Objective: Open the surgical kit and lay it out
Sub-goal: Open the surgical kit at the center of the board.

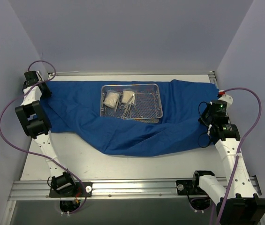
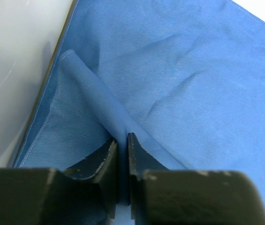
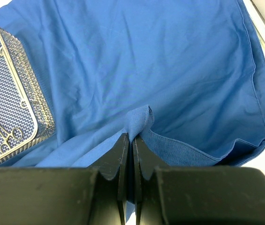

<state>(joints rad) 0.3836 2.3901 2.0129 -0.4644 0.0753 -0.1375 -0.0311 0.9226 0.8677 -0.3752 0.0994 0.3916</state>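
Your left claw (image 2: 122,140) is clenched on a fold of the blue cloth (image 1: 123,136) at the overhead frame's left edge; your right claw (image 3: 132,140) pinches another at the right. You seem to be spreading the wrap: next, draw both folds outward and flat. Farther, upper centre, the mesh tray (image 1: 131,85) holds gauze packets (image 1: 111,99) and clamps (image 1: 131,110). No writing is readable.

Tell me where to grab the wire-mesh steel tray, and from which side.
I'd pinch the rectangular wire-mesh steel tray by its right short rim, from above: that half is bare mesh, while white gauze packets and silver clamps crowd its left.
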